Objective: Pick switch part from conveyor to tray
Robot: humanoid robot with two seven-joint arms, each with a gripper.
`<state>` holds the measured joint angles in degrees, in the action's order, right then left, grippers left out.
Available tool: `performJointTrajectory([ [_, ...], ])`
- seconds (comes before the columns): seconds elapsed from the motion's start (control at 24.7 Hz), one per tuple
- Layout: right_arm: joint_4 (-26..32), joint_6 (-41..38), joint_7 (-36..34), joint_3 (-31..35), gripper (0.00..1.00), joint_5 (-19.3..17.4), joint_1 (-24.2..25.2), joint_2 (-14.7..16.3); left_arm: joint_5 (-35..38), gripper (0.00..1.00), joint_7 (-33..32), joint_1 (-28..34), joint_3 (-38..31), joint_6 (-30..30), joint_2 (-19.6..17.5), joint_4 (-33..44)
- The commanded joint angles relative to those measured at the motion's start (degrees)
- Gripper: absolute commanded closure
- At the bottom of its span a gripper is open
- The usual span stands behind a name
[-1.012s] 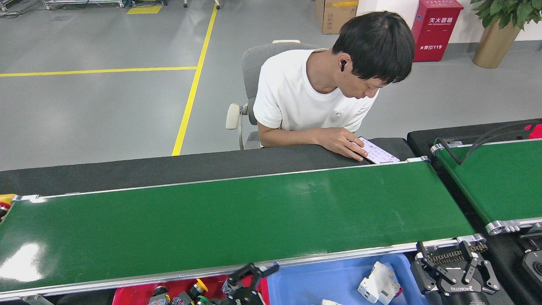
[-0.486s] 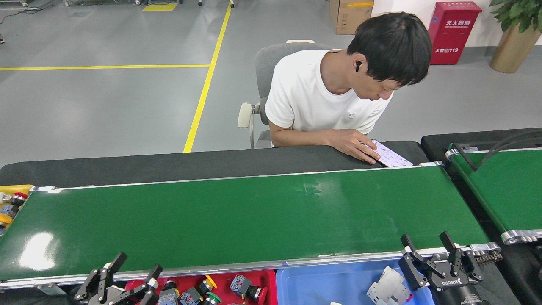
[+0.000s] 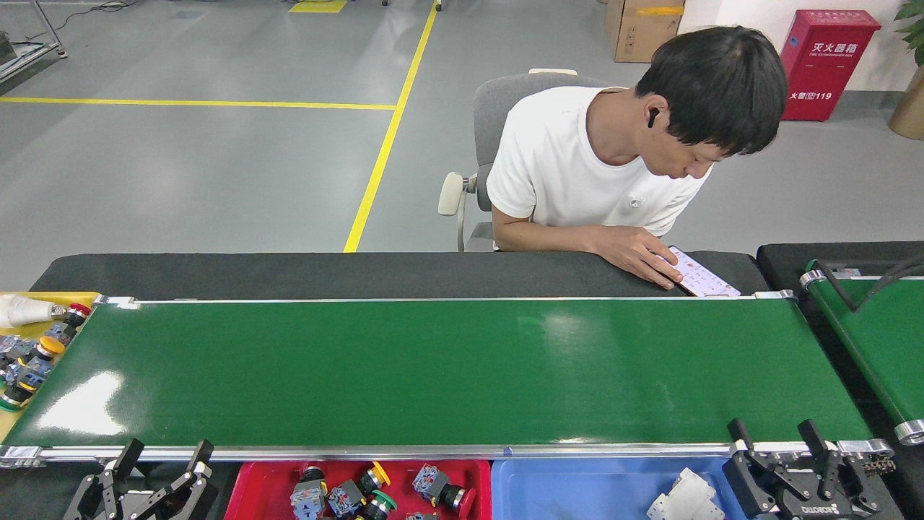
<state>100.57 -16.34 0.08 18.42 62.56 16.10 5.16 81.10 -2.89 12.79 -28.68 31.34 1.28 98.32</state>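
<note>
The conveyor [image 3: 447, 372] is a wide dark-green belt with silver rails, and nothing lies on it. A red tray [image 3: 263, 491] below its near rail holds several push-button switch parts [image 3: 440, 487]. Beside it a blue tray [image 3: 563, 491] holds white parts [image 3: 686, 500]. My left gripper [image 3: 164, 459] stands open at the bottom left, just below the near rail. My right gripper [image 3: 776, 438] stands open at the bottom right, over the rail by the blue tray. Neither holds anything.
A person in a white shirt [image 3: 577, 173] sits behind the belt with a hand on a phone [image 3: 699, 274]. A yellow bin [image 3: 11, 426] at the belt's left end holds more switch parts [image 3: 32, 357]. A second green belt [image 3: 877, 339] lies at the right.
The view has panned left, so the scene has shifted right. Both grippers have come up from the trays and stayed open; the left one has moved left.
</note>
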Motion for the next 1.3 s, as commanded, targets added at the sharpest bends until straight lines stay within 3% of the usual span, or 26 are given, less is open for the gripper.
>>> performJointTrajectory([
  [0.0, 0.9, -1.9, 0.9, 2.2, 0.0, -1.1, 0.2, 0.0, 0.5, 0.0, 1.7, 0.7, 0.6, -1.9, -0.4, 1.2],
  [0.16, 0.9, -2.6, 0.5, 3.2, 0.0, -1.4, 2.1, -0.5, 0.6, 0.0, 2.5, 3.4, 2.9, -6.1, -0.6, 2.7],
  [0.28, 0.9, -2.6, 0.5, 3.2, 0.0, -1.3, 4.3, -3.2, 0.8, 0.0, 2.4, 3.5, 9.0, -13.0, -0.6, 3.3],
  [0.45, 0.9, -2.6, 0.7, 3.1, 0.0, -0.9, 4.0, -3.3, 4.2, 0.0, 2.4, 2.8, 14.8, -17.2, 0.3, 3.3],
  [1.01, 0.9, -2.6, 1.0, 2.9, 0.0, -0.4, 2.9, -2.6, 4.4, 0.0, 2.3, 2.2, 16.4, -17.4, -0.2, 2.9],
  [1.05, 0.9, -2.6, 1.0, 2.7, 0.0, -0.3, 3.0, -2.0, 4.4, 0.0, 2.3, 2.2, 16.4, -17.4, -0.2, 3.0],
  [1.17, 0.9, -2.2, 0.9, -1.6, 0.0, -1.0, 3.3, 5.3, 4.3, 0.0, 2.3, 2.8, 16.3, -17.7, 0.1, 3.4],
  [1.26, 0.9, -1.3, 0.9, -2.4, 0.0, -1.3, 3.3, 5.0, 4.4, 0.0, 2.3, 2.9, 16.4, -18.0, 0.2, 3.4],
])
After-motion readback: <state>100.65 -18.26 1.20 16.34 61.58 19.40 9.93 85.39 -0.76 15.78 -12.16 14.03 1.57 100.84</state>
